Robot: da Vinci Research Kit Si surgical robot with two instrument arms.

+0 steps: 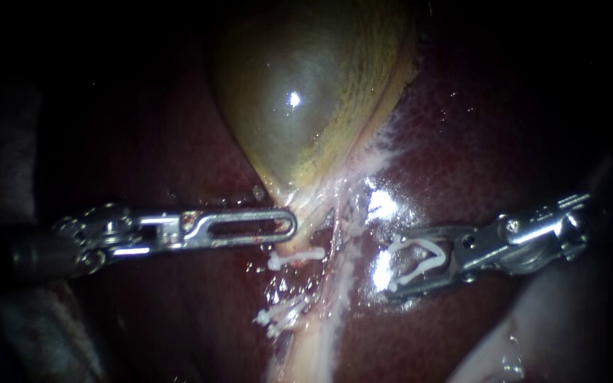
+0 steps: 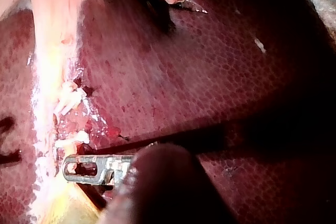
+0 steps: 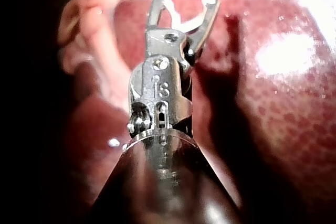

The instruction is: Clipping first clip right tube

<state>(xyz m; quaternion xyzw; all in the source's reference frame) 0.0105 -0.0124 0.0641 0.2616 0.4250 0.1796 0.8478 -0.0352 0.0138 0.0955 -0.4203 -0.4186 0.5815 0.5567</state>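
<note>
Your right instrument point(image 1: 394, 265) carries an open white clip point(image 1: 420, 261) in wide-spread jaws. The endoscope and the right wrist camera show it just short of what seems the right tube point(image 1: 345, 255). Your left instrument point(image 1: 289, 225) rests at the gallbladder point(image 1: 299, 92) neck.

Endoscope close over the liver point(image 1: 477, 135); wrist cameras sight it along left instrument point(image 1: 289, 225) and right instrument point(image 1: 393, 265).

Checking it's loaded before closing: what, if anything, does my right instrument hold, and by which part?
The right instrument holds an open white clip, seated at its tip and gripped by the outer sides of its two legs.
</note>
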